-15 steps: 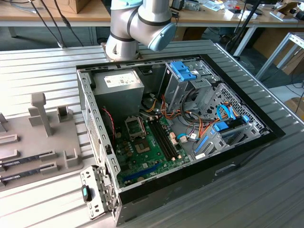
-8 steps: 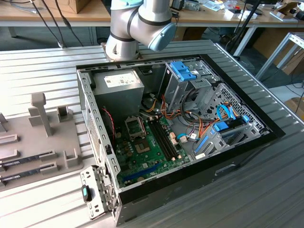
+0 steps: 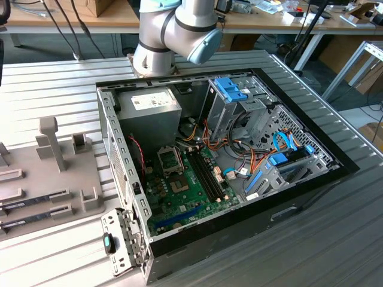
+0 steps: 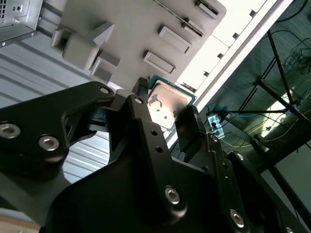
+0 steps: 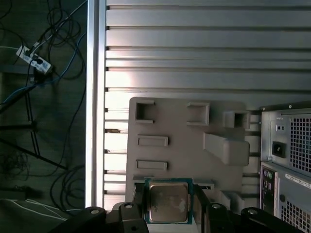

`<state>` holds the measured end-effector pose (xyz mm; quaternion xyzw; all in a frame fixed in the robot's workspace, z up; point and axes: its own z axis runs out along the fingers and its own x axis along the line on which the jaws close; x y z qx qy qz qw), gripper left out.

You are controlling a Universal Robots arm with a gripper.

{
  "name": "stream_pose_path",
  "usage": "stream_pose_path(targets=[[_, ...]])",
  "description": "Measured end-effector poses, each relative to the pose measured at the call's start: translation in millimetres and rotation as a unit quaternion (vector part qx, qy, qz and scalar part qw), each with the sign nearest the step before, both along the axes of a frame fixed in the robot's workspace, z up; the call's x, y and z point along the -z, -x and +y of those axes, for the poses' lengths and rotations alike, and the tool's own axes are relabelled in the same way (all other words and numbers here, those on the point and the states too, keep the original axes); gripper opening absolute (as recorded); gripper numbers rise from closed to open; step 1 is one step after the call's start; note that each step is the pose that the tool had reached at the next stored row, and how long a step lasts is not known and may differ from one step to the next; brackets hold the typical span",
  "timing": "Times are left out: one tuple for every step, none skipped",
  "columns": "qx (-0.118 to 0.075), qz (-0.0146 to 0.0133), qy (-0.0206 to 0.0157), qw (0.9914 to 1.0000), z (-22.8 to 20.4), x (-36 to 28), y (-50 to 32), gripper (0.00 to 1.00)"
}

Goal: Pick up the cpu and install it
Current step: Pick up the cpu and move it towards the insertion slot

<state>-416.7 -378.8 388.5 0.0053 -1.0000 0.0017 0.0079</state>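
The cpu is a small square chip with a silver top and green rim. My gripper is shut on the cpu, a black finger pressing on each of two opposite edges. In both wrist views the chip hangs well above the grey fixture tray, clear of its surface. In the exterior view the open computer case lies on the table, its green motherboard facing up with a socket frame near the grey power supply.
The grey tray carries raised holders and two dark memory sticks. The slatted table's edge lies close to the tray, with floor cables beyond. The arm's base joint stands behind the case.
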Motion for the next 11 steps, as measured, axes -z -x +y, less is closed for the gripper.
stream_pose_path(targets=[[0.000,0.0001,-0.0033,0.99999,-0.8,-0.1,-0.4,0.47],[0.000,0.0001,-0.0053,0.99999,-1.9,-0.1,-1.1,0.47],[0.000,0.0002,-0.0055,0.99998,-2.8,-0.1,-2.0,0.47],[0.000,0.0003,-0.0056,0.99998,-4.0,0.0,-3.2,0.47],[0.000,0.0006,-0.0056,0.99998,-5.6,0.0,-5.0,0.47],[0.000,0.0007,-0.0056,0.99998,-6.6,0.0,-6.5,0.47],[0.000,0.0009,-0.0056,0.99998,-7.3,0.0,-8.0,0.47],[0.000,0.0011,-0.0056,0.99998,-8.1,-0.1,-10.3,0.47],[0.000,0.0011,-0.0056,0.99998,-8.6,0.0,-12.1,0.47],[0.000,0.0011,-0.0056,0.99998,-8.8,0.0,-13.1,0.47],[0.000,0.0011,-0.0056,0.99998,-8.9,-0.1,-14.0,0.47]])
